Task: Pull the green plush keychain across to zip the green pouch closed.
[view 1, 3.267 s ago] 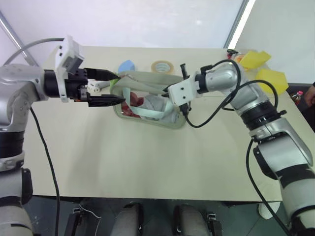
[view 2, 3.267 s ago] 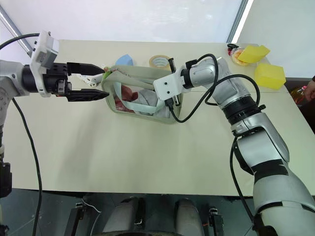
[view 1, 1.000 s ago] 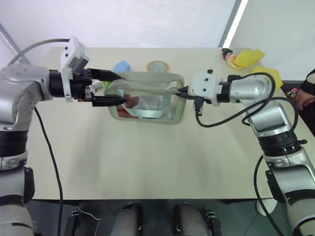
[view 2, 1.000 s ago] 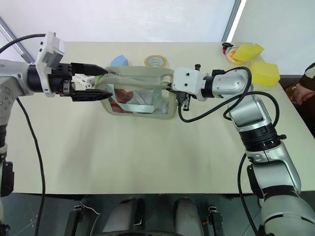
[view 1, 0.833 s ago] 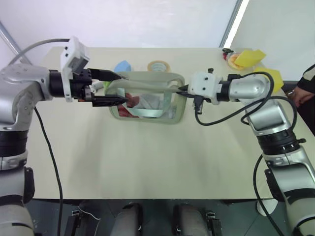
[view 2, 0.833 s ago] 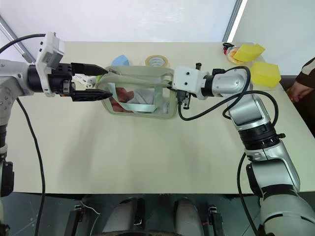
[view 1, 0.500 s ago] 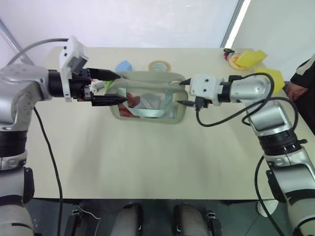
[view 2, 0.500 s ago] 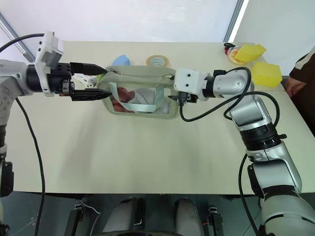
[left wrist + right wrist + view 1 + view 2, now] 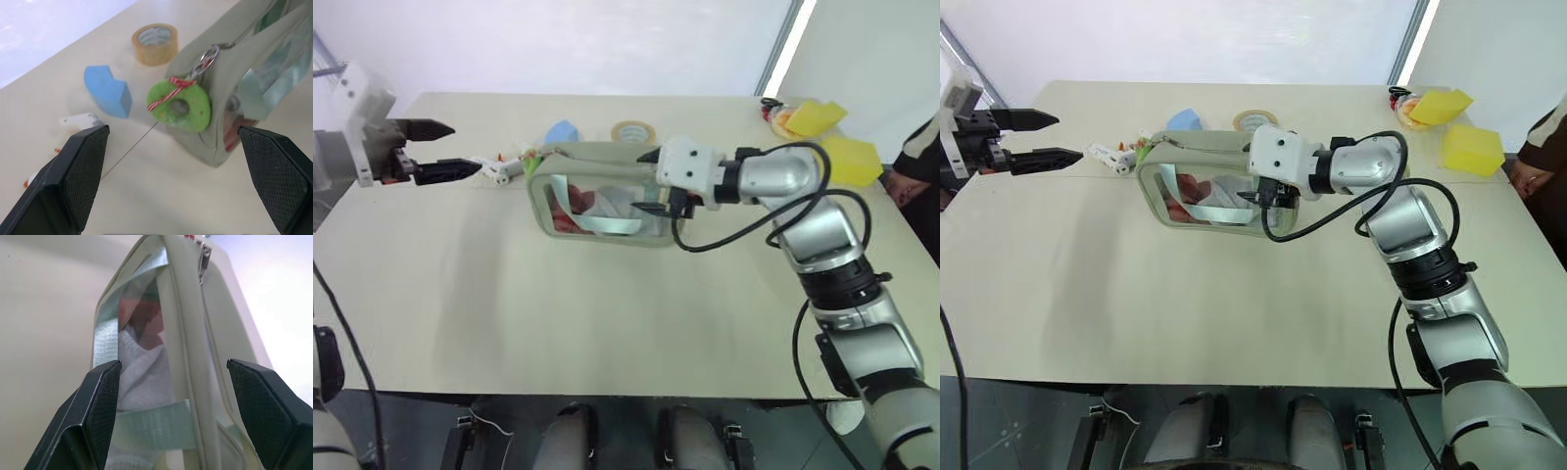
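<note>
The green pouch [image 9: 599, 192] stands on edge in the middle of the table, and red and white contents show through its clear window. The green plush keychain [image 9: 181, 105], a lime ring with a red-and-white ribbon, hangs from the zip pull at the pouch's left end. My left gripper [image 9: 467, 148] is open and holds nothing, well to the left of the keychain. My right gripper [image 9: 650, 182] is open, with one finger on either side of the pouch's right end. The zip [image 9: 208, 328] along the top is still open.
Behind the pouch lie a tape roll [image 9: 635, 131] and a light blue foam lump [image 9: 564, 130]. A small white item [image 9: 499, 166] lies between my left gripper and the keychain. Yellow items [image 9: 815, 116] sit at the far right corner. A person [image 9: 918, 157] stands at the right edge.
My left gripper has pulled away to the left, leaving the keychain at the pouch's left end. My right gripper has opened and slid left over the pouch's right end.
</note>
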